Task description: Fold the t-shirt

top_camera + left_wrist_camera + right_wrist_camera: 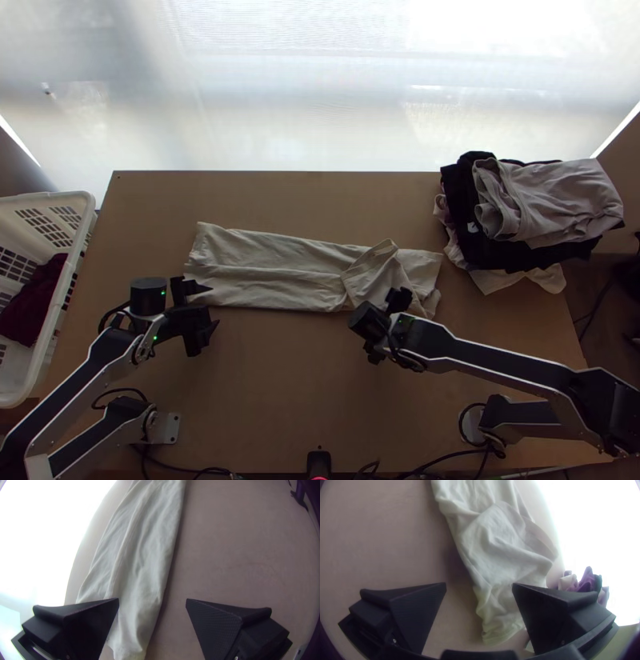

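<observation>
As for the cream t-shirt point(280, 270), lies across the middle of the table point(304, 384) in a long, flattened strip, with a ridge running along much of its length. Toward the right end, turns back on itself in a rumpled flap, wrinkled and showing a curved edge.

At the strip's left end, near its near corner, hovers with the left pincer point(214, 306) wide apart and gripping nothing. From the left wrist view, passes with the t-shirt partly under one finger point(76, 626) and partly into the gap, leaving bare wood below the other.

By the rumpled right part, at the strip's near edge, hangs with the right pincer point(386, 326), likewise spread wide and holding nothing. In the right wrist view, comes down with the flap just ahead of the gap and with the crumpled end between the fingers, partly hidden by one of them.

At the table's far right corner, rises in a stack with a black garment point(512, 252) under a greyish mauve garment point(556, 196), and with pale cloth point(546, 278) poking out at the bottom. Beside the left edge, stands with a white basket point(48, 210) holding a dark red garment point(36, 300).
</observation>
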Robot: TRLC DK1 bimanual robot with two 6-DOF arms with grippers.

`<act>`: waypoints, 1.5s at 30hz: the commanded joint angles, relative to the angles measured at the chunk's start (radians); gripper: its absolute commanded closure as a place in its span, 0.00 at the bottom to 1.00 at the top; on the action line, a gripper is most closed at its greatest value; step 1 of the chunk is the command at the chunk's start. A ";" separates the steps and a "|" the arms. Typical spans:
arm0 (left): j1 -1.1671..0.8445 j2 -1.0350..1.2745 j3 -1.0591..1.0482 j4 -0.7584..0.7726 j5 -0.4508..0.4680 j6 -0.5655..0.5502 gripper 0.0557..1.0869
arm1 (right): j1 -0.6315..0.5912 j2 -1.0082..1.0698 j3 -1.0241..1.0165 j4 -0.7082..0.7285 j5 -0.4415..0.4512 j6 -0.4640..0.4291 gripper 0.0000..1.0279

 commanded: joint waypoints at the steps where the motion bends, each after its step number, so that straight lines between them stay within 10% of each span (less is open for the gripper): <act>1: -0.012 0.081 -0.004 0.067 -0.001 0.007 0.05 | -0.059 -0.024 0.077 -0.037 0.011 -0.007 0.11; 38: -0.005 0.285 -0.103 0.510 -0.117 0.099 0.11 | -0.251 0.087 0.017 0.466 0.149 -0.016 0.30; 41: -0.008 0.313 -0.099 0.531 -0.123 0.097 0.14 | -0.246 0.093 0.014 0.506 0.172 -0.027 0.48; 45: -0.010 0.319 -0.097 0.531 -0.123 0.082 0.40 | -0.231 0.085 -0.037 0.619 0.193 -0.085 0.98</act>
